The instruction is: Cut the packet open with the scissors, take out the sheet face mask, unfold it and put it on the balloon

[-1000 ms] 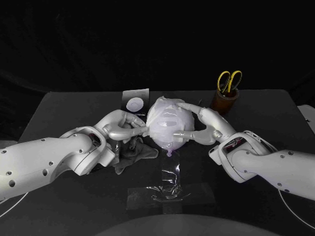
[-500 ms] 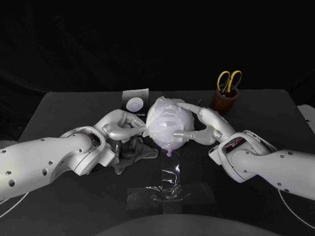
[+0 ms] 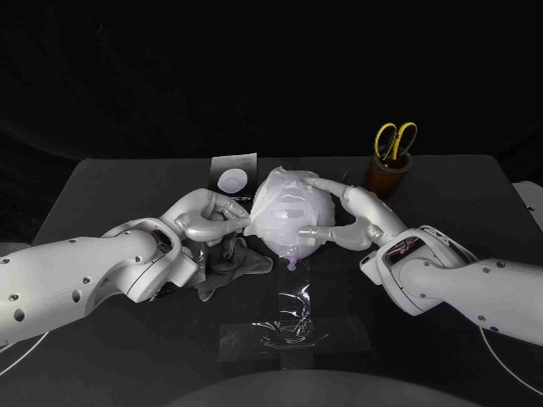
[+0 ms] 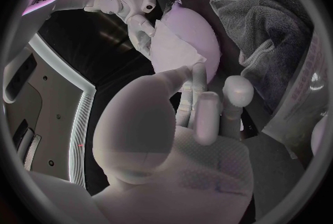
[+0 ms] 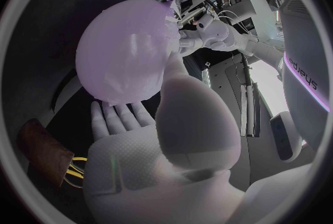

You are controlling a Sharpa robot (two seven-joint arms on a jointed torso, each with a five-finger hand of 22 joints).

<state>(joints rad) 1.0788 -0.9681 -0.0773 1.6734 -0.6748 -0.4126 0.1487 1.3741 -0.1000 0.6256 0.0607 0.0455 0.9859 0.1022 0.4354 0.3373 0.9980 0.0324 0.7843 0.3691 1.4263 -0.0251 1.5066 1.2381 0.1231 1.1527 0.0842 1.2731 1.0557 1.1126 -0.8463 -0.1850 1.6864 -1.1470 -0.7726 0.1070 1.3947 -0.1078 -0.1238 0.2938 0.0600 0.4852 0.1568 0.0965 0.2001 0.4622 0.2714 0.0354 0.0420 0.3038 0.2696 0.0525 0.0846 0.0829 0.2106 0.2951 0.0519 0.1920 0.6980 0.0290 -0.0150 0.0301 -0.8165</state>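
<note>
Balloon (image 3: 291,246) mid-frame, long axis up-down, btwn hands: R hand (image 3: 351,222) clasps its right side; L hand (image 3: 204,219) fingers touch mask (image 3: 284,208) edge, grip unclear.

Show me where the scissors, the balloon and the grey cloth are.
scissors (image 3: 395,149): head view, where the yellow handles meet.
balloon (image 5: 125,54): right wrist view, its rounded side.
grey cloth (image 3: 232,264): head view, its crumpled middle.
</note>
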